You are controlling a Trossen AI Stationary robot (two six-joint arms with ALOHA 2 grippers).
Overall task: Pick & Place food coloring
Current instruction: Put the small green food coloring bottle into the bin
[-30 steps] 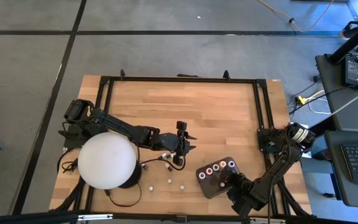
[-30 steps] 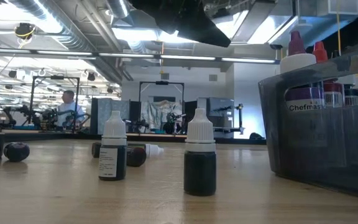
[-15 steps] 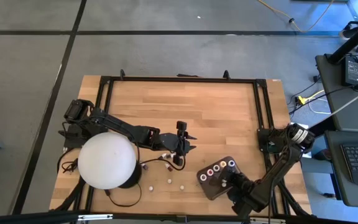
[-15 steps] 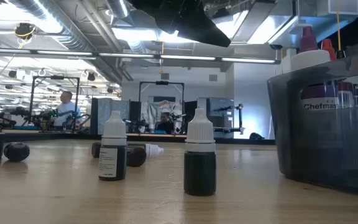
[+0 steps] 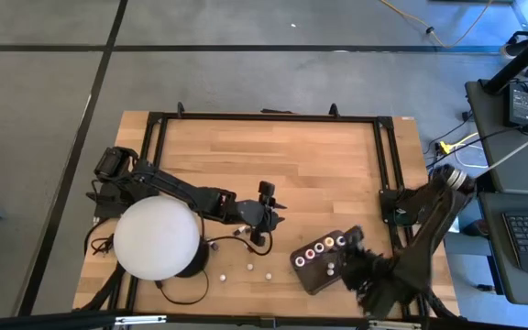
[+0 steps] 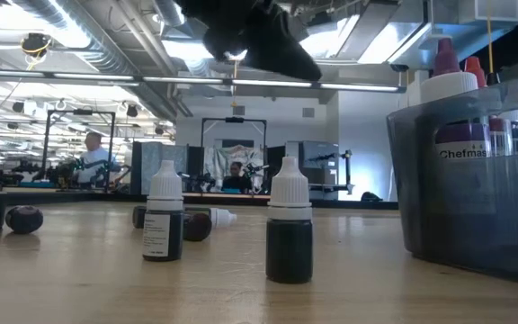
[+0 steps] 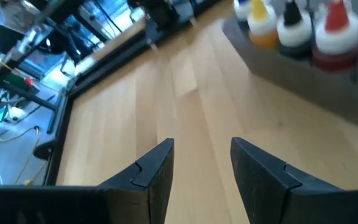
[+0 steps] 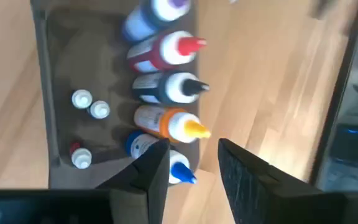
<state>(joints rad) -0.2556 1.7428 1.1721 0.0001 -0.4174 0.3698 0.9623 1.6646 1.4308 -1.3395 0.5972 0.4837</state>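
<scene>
The food coloring is split in two groups. A row of larger bottles (image 5: 324, 246) with purple, red, black, orange and blue tops (image 8: 166, 87) stands in the dark grey tray (image 5: 314, 280), along with a few tiny white-capped ones (image 8: 91, 104). Several tiny bottles (image 5: 250, 268) are loose on the table. Three of them stand upright (image 6: 289, 234) and others lie on their sides (image 6: 196, 221). My right gripper (image 5: 354, 240) hovers open over the tray's right end (image 8: 194, 155). My left gripper (image 5: 278, 213) is open and empty above the table's middle (image 7: 202, 152).
A big white dome (image 5: 157, 236) on a dark base covers the near left part of the table, with a cable looping around it. Black frame rails (image 5: 264, 117) run along the table's edges. The far half of the wooden top (image 5: 273, 156) is bare.
My right gripper has risen from low inside the tray to a point above the tray's right end. The tray has slid slightly to the right in the low view. My left gripper has shifted a little above the loose bottles.
</scene>
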